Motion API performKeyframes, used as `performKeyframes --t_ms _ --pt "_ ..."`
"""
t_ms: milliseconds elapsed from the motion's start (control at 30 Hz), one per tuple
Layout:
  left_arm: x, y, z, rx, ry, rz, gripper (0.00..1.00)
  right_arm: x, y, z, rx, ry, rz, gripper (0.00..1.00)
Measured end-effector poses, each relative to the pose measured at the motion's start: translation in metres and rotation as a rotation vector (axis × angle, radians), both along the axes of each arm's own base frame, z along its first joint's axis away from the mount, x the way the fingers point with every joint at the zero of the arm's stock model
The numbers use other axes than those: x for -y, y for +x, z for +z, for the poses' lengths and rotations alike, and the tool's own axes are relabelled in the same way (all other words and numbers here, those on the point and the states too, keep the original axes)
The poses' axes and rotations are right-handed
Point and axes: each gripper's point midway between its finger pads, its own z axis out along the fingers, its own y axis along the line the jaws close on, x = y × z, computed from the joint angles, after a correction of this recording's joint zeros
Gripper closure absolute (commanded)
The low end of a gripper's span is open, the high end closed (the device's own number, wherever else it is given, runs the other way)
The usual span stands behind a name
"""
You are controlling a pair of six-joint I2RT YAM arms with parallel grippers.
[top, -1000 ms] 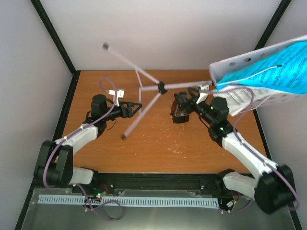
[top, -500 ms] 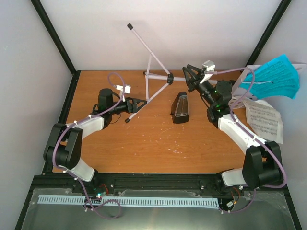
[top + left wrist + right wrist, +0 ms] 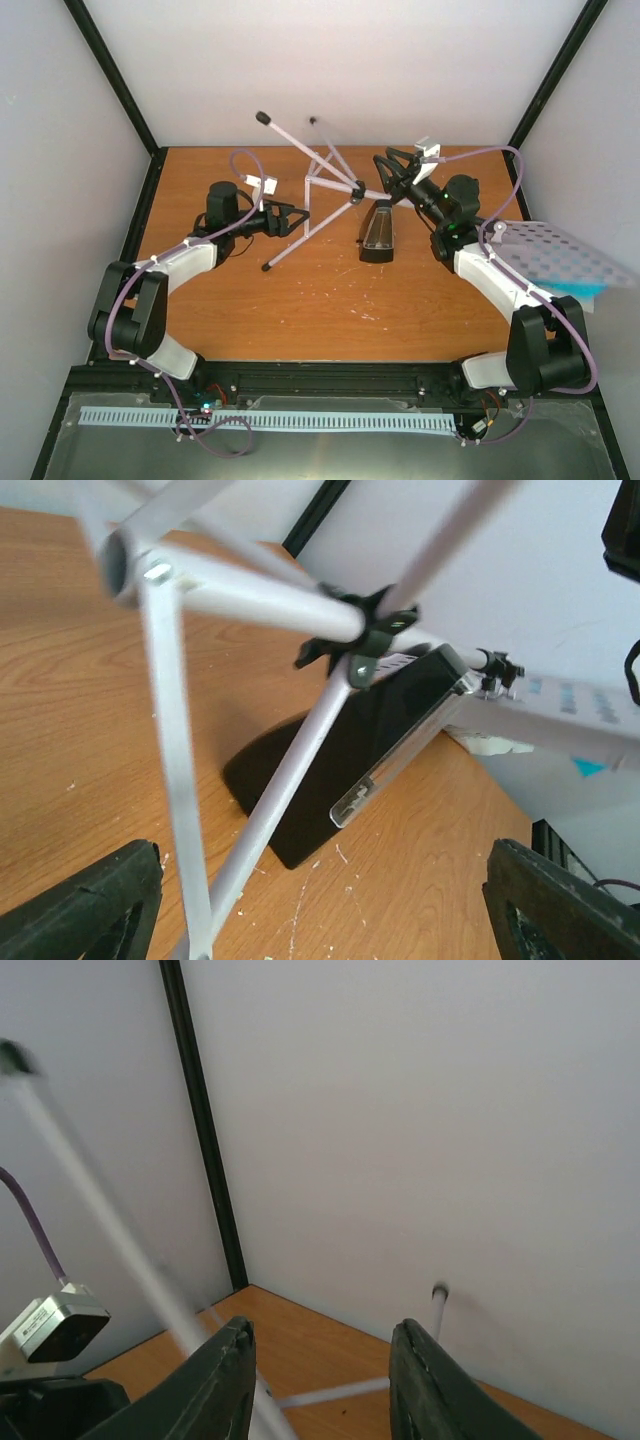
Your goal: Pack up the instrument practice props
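Silver tubes of the stand [image 3: 250, 598] lie tipped across the back of the tabletop [image 3: 300, 310]. Its black hub [image 3: 357, 188] is raised, two legs point up toward the back wall, and another slants down to the wood near the left hand [image 3: 297, 220]. The pole runs from the hub to the right, past the right hand [image 3: 388, 172]. The grey perforated tray [image 3: 555, 255] sits out over the right edge of the tabletop, beside that arm's forearm. A sliver of the blue sheets [image 3: 588, 290] shows under the tray's outer edge.

The black metronome [image 3: 378, 232] stands on the wood just in front of the hub. It is between the two hands and nearer the right one, with its clear cover on.

The left hand is spread wide and grips nothing. In its wrist view, two stand legs pass through the gap between its fingers [image 3: 85, 905], and the metronome is beyond them.

The right hand is at the hub, aimed at the back left corner, with its fingers [image 3: 225, 1385] partway apart. A blurred leg runs down toward the gap between them. I cannot tell whether they pinch it.
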Motion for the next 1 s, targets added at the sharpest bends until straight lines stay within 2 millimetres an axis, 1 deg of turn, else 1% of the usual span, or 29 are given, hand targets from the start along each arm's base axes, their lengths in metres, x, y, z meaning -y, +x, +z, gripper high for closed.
performKeyframes --t_ms 100,233,300,433,633,700,767,800,867,900,967,1000 --pt "0.006 -0.003 -0.003 0.011 0.028 -0.011 0.13 0.000 0.000 -0.001 -0.003 -0.001 0.000 0.62" --pt "0.024 -0.010 -0.004 0.046 0.077 -0.038 0.12 0.000 0.000 -0.002 -0.006 -0.002 0.001 0.62" --pt "0.030 -0.012 -0.005 0.055 0.102 -0.044 0.11 0.000 0.000 -0.002 -0.006 -0.002 0.003 0.61" --pt "0.030 -0.010 -0.012 0.079 0.150 -0.024 0.10 -0.001 -0.001 -0.004 -0.008 -0.004 0.009 0.61" --pt "0.029 -0.009 -0.011 0.105 0.150 -0.022 0.11 -0.002 -0.002 -0.006 -0.014 -0.007 0.019 0.58" --pt "0.029 -0.009 -0.012 0.107 0.149 -0.019 0.09 -0.003 -0.002 -0.007 -0.018 -0.009 0.020 0.53" --pt "0.026 -0.007 -0.013 0.112 0.152 0.004 0.07 -0.003 -0.003 -0.009 -0.027 -0.013 0.021 0.41" --pt "0.022 -0.008 -0.016 0.109 0.157 0.023 0.07 -0.002 -0.004 -0.011 -0.035 -0.014 0.020 0.34" --pt "0.009 -0.013 -0.021 0.096 0.166 0.070 0.06 0.000 -0.009 -0.012 -0.048 -0.022 0.017 0.25" --pt "0.002 -0.015 -0.020 0.095 0.164 0.087 0.05 0.003 -0.014 -0.011 -0.051 -0.024 0.014 0.21" --pt "-0.016 -0.018 -0.013 0.098 0.156 0.136 0.04 0.008 -0.023 -0.003 -0.056 -0.021 0.009 0.15" --pt "-0.027 -0.017 -0.007 0.108 0.151 0.169 0.04 0.011 -0.028 0.001 -0.054 -0.017 0.005 0.14"
